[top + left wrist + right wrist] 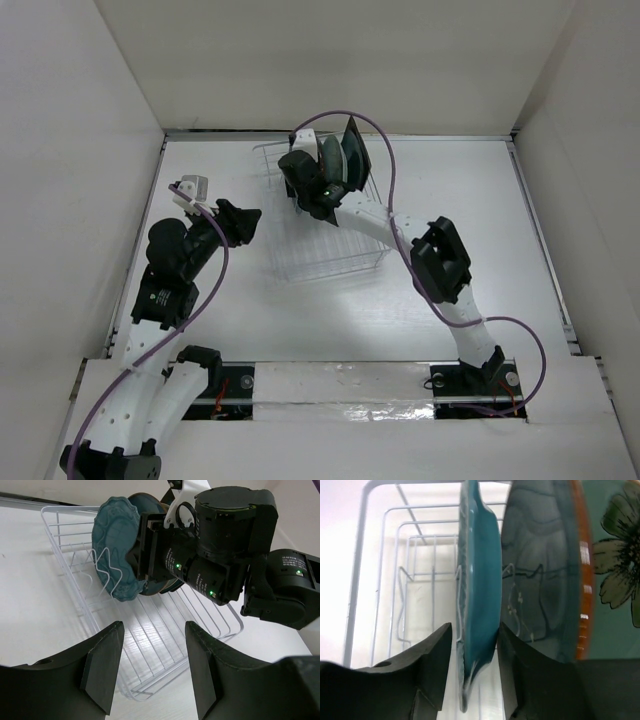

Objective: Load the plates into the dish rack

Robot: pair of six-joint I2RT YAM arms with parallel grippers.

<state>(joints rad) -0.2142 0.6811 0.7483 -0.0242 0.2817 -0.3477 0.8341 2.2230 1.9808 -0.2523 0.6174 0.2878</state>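
Right wrist view puts the right hand point(475, 630) astride the small scalloped plate point(480, 580), which stands on edge in the rack point(357, 580). The fingers are partly apart, one brushing the plate's face and a sliver of light beside the other, so the grip looks slack rather than clamped. The danger lies in the way out. The finger at 3 o'clock of this plate sits squeezed between it and the dark plate point(540, 580) next door. A crooked or hasty retreat could drag the small plate off its wire or rock it into that neighbour, which stands close to the flowered plate point(615, 555) beyond. Being small, it may also sit loosely and tip once unsupported. The left hand point(154, 645) hangs half open and empty at the rack's 9 o'clock, near enough that a stray move might nudge the light rack across the table point(480, 220). All the plates I can make out stand bunched at the rack's 12 o'clock end; its 6 o'clock half holds nothing
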